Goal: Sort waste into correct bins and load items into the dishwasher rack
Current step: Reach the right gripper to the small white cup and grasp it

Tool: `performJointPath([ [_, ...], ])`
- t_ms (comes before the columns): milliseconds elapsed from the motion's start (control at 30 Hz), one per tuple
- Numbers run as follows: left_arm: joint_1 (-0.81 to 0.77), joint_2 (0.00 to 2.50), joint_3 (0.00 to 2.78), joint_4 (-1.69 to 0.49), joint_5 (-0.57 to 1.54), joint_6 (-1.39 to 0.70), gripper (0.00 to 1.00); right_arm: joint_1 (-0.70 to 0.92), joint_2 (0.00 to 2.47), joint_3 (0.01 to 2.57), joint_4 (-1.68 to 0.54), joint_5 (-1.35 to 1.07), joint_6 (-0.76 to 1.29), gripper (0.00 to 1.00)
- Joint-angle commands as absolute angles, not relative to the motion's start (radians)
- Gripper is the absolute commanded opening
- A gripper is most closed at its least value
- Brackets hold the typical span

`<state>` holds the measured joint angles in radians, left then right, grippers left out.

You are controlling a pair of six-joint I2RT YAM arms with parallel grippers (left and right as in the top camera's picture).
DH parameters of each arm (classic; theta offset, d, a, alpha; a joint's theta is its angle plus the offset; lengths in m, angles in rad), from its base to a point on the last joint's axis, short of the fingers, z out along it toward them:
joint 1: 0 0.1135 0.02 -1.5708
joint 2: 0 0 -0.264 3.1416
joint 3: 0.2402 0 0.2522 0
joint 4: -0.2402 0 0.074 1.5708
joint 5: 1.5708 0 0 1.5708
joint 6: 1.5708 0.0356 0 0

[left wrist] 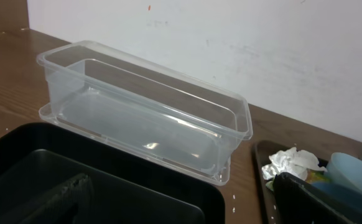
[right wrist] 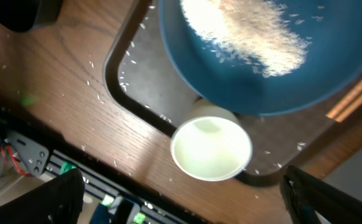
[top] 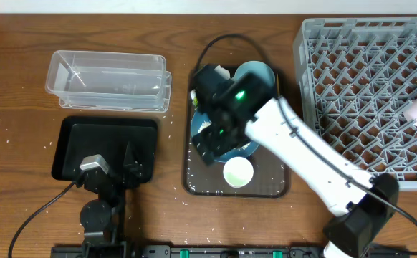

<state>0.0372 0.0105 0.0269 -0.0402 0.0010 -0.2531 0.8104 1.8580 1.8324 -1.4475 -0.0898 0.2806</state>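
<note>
Over the brown tray (top: 201,179), the right gripper (right wrist: 181,196) is hovering with its fingers spread wide and pinching nothing, one finger showing at each lower corner of the wrist view. Beneath it the dark blue bowl (right wrist: 262,62) is sitting on that tray, carrying a heap of loose rice (right wrist: 249,34). The white cup (right wrist: 211,149) is standing at the tray's near edge, touching the bowl's rim or tucked just under it; I cannot tell which. The chopsticks (right wrist: 355,99) are lying along the bowl's right side.

The rice is looking like the main hazard. Stray grains (right wrist: 94,65) are already lying on the bench around the tray, and a one-sided pinch on the rim would probably be tipping the bowl and shedding more. The black tray (top: 76,140) and the clear tub (top: 108,86) are both sitting well to the left of the brown tray, so any carry is likely crossing open bench. The cup is crowding the bowl, so a closing finger or a sliding rim could be knocking it over the tray lip. The chopsticks could be rolling too.

The left gripper (left wrist: 193,202) is resting over the black tray, fingers apparently spread and empty, and may be blocking a dump there. The dishwasher rack (top: 303,72) is waiting to the brown tray's right.
</note>
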Motion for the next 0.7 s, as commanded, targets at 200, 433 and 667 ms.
performJointPath([
  [200,0.033,0.004,0.004,-0.073,-0.010,-0.236,0.95,0.883,1.859,1.624,-1.322,-0.030,0.449,0.61],
  [433,0.033,0.004,0.004,-0.073,-0.010,-0.236,0.95,0.888,1.859,1.501,-1.270,-0.047,0.504,0.51],
  [667,0.033,0.004,0.004,-0.073,-0.010,-0.236,0.95,0.908,1.859,1.404,-1.136,-0.124,0.508,0.47],
])
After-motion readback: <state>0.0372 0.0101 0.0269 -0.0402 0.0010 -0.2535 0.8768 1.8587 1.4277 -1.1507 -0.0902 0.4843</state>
